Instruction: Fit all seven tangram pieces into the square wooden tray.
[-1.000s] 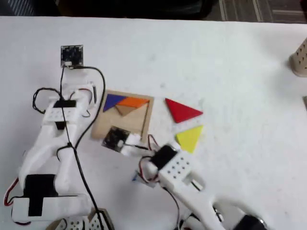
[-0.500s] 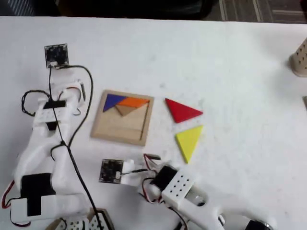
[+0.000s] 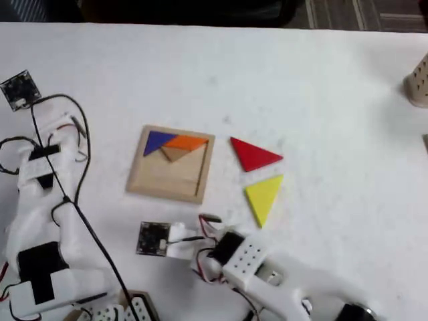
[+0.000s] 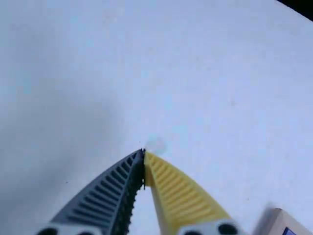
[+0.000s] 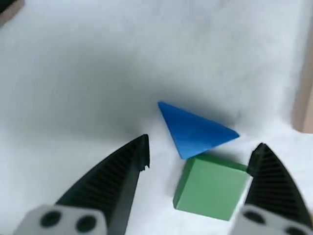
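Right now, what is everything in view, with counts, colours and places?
wooden tray: 1, light wood, table centre
blue piece, orange piece, brown piece: 1 each, in the tray's far part
red triangle: 1, right of tray
yellow triangle: 1, near side of red triangle
blue triangle, green square: 1 each, side by side under right gripper
table: 1, white
left gripper: shut, over bare table
right gripper: open
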Controlling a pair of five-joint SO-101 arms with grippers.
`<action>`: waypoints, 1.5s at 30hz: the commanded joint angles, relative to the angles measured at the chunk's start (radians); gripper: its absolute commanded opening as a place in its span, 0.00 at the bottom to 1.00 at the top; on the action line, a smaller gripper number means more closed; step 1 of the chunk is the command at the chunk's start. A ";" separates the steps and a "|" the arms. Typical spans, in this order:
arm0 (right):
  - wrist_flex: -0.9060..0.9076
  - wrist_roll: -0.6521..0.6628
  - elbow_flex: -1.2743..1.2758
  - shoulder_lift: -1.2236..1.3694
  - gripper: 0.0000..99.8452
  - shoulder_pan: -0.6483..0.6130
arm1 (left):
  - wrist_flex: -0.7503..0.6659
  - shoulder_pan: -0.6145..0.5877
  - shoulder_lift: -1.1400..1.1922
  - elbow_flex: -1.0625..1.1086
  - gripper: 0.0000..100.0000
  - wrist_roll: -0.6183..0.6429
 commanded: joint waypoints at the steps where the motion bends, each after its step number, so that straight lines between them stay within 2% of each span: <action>1: -0.001 0.009 -0.103 0.124 0.32 -0.008 | -0.028 -0.010 -0.005 -0.060 0.02 0.011; 5: 0.028 0.008 -0.172 0.222 0.32 -0.007 | -0.028 -0.010 -0.005 -0.060 0.02 0.011; 14: -0.005 -0.002 -0.178 0.202 0.32 0.001 | -0.028 -0.010 -0.005 -0.058 0.02 0.011; 17: -0.008 -0.069 -0.198 0.206 0.31 0.041 | -0.028 -0.008 -0.005 -0.058 0.02 0.011; 25: -0.001 -0.256 -0.273 0.206 0.21 0.148 | -0.028 -0.005 -0.004 -0.058 0.02 0.011; 36: -0.022 -0.265 -0.273 0.205 0.21 0.157 | -0.028 -0.004 -0.004 -0.058 0.02 0.011; 38: -0.051 -0.189 -0.265 0.208 0.21 0.154 | -0.028 -0.004 -0.004 -0.058 0.02 0.011; 42: -0.053 0.109 -0.242 0.208 0.21 0.130 | -0.028 -0.004 -0.004 -0.058 0.02 0.011; 45: -0.039 0.242 -0.226 0.208 0.21 0.111 | -0.028 -0.004 -0.004 -0.058 0.02 0.011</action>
